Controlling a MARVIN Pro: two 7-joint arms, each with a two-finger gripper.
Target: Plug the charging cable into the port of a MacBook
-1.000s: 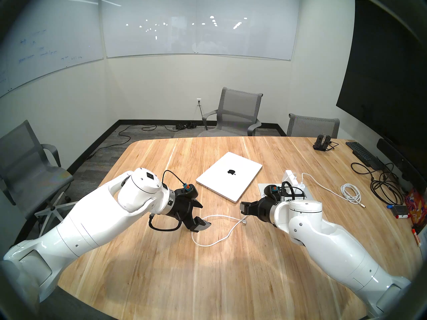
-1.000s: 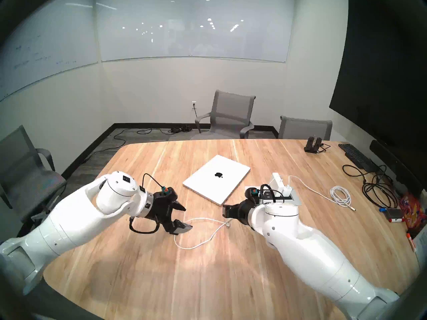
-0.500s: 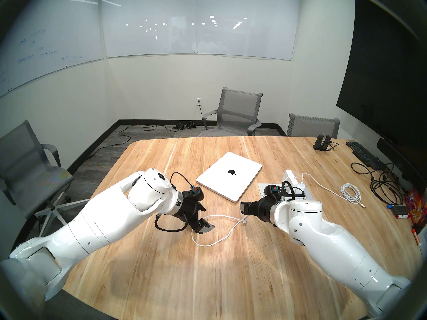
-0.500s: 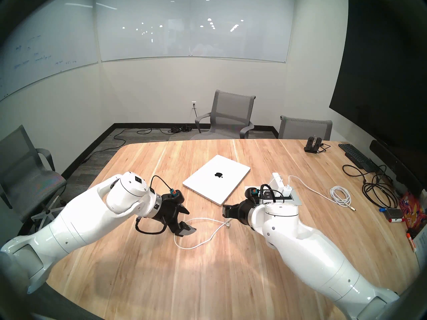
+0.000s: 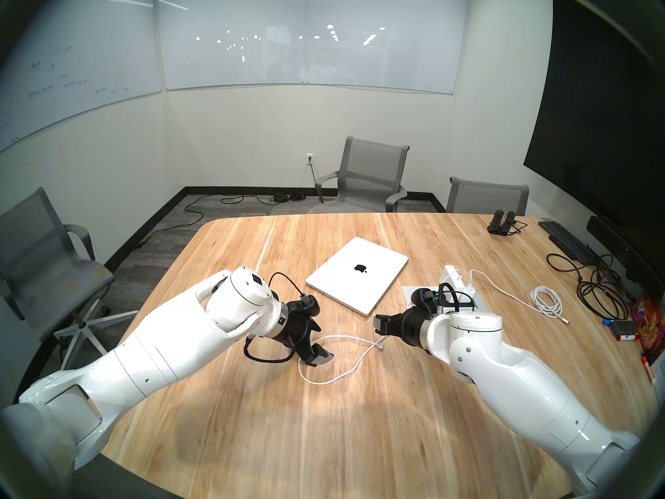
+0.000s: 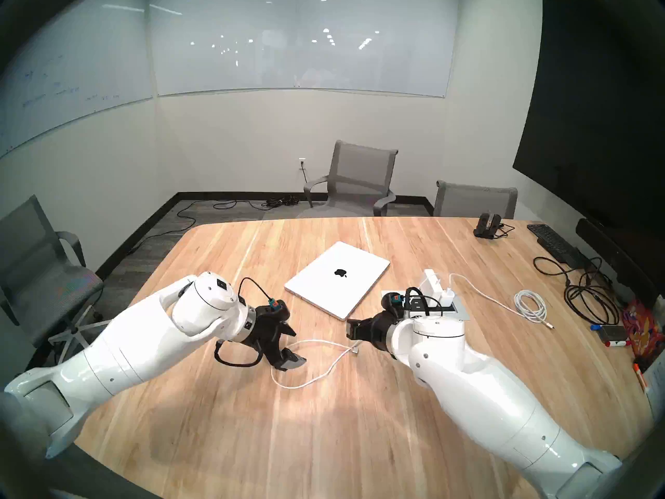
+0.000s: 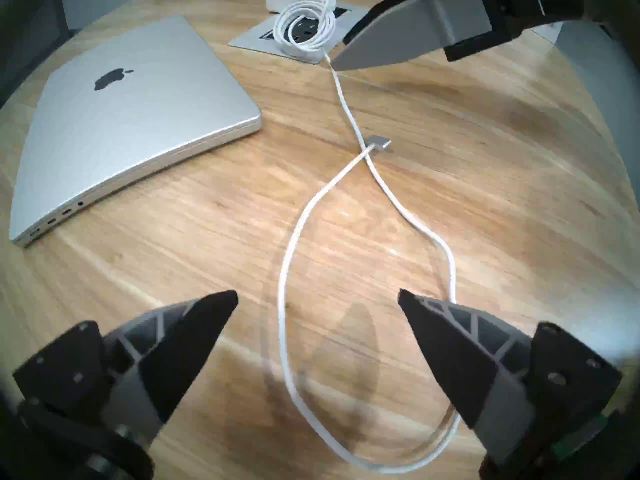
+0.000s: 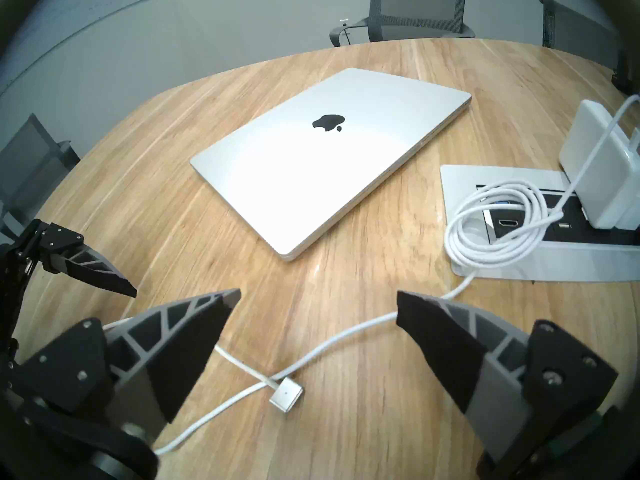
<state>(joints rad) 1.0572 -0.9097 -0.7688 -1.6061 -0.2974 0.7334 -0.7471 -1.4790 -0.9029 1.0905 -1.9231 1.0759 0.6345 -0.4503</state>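
A: Two grippers, both spread wide, neither holding anything. Left gripper (image 7: 318, 297) hangs above the wooden table (image 7: 485, 191), fingers well apart, nothing touching either one.

B: What lies between them?

A: One loop of the charging cable (image 7: 284, 278). The white cord runs up through the gap between the fingertips, bends back under the right-hand finger and crosses itself just short of the plug (image 7: 379, 142), which lies flat on the wood ahead of the jaws.

B: Right gripper?

A: Right gripper (image 8: 318, 295) is as wide as the left, empty. The plug (image 8: 286, 395) sits on the table between and just below its fingers, with cord passing under both.

B: Beyond that?

A: The MacBook (image 8: 311, 164) lies closed, logo up, ahead of the jaws and apart from the plug. From the left wrist its ports show along the near side edge, unoccupied. Farther right, a coiled bundle of cord (image 8: 498, 223) rests on the grey outlet plate (image 8: 460, 178), beside the white charger brick (image 8: 606, 178).
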